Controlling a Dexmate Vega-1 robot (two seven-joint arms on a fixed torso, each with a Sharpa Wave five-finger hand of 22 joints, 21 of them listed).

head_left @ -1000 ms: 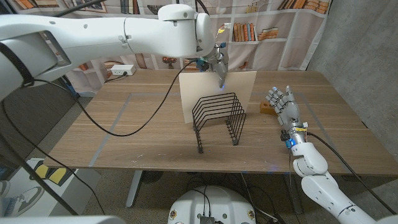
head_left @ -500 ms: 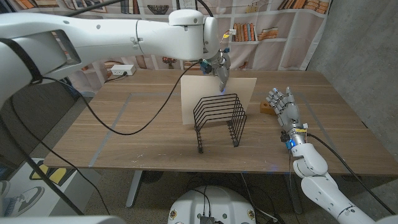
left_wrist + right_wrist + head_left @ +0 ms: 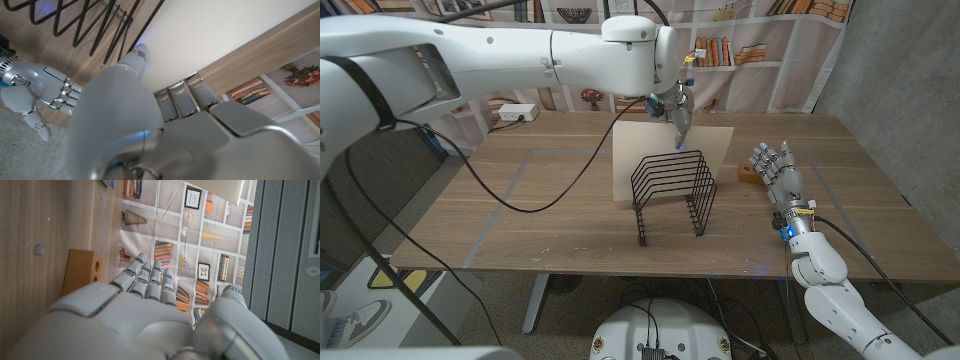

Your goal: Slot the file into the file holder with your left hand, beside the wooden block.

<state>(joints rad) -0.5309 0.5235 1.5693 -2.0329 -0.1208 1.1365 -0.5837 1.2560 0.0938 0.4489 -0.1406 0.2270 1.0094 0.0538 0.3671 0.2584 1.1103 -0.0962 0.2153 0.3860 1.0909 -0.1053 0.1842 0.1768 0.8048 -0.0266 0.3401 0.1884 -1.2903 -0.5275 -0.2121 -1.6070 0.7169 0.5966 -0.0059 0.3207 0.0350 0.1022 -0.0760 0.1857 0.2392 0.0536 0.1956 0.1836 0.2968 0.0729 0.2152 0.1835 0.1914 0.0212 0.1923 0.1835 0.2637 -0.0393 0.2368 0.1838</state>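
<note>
My left hand [image 3: 677, 108] pinches the file [image 3: 665, 160] by its top edge; the file stands upright just behind the file holder [image 3: 672, 190]; wooden block [image 3: 749, 173] sits right of the holder; my right hand [image 3: 777, 172] waits beside it, fingers apart, holding nothing.

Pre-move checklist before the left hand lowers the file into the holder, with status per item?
1. Left hand holds the file by its top edge: ok.
2. File upright, not sagging: ok.
3. File lined up with a slot of the file holder: cannot tell; in the head view the file stands behind the holder's wires.
4. File's bottom edge clear of the table: cannot tell, the views do not settle it.
5. Right hand out of the path: ok, it stands by the wooden block, apart from the holder.
6. Holder upright on the table: ok.
</note>
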